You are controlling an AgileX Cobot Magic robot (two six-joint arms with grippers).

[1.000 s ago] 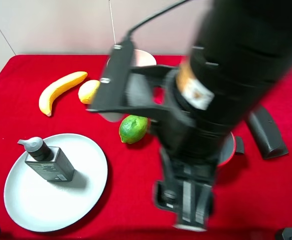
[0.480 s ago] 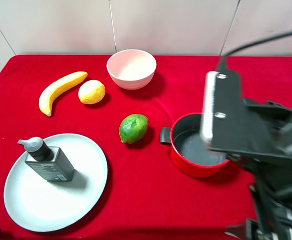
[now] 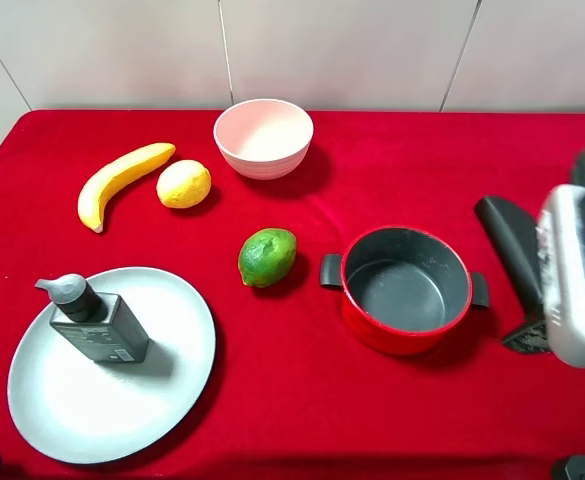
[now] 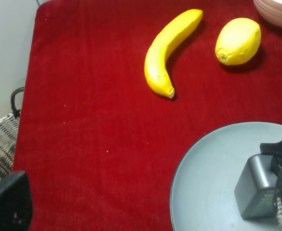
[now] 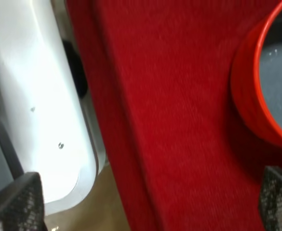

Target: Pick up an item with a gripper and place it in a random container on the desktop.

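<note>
The dark grey pump bottle point(image 3: 99, 326) lies on the large pale grey-blue plate point(image 3: 162, 400) at the front left of the red table; nothing holds it. In the left wrist view the bottle point(image 4: 255, 191) sits on the plate point(image 4: 208, 183). My left gripper point(image 4: 145, 204) is open and empty above the cloth beside the plate. My right gripper point(image 5: 145, 202) is open and empty over the table's edge, next to the red pot point(image 5: 271, 86). The exterior view shows that arm's grey housing point(image 3: 572, 280) and a dark fingertip at the right edge.
A banana point(image 3: 120, 182), a lemon point(image 3: 184, 184), a pink bowl point(image 3: 263, 137) and a lime point(image 3: 267, 256) lie toward the back and middle. The red pot point(image 3: 405, 290) stands right of centre. A long black case point(image 3: 510, 245) lies beside it. A wicker basket point(image 4: 1, 144) stands off the table's left edge.
The right arm has swung from the middle of the exterior view out to the right edge, uncovering the pot and the case. The bottle stays on the plate.
</note>
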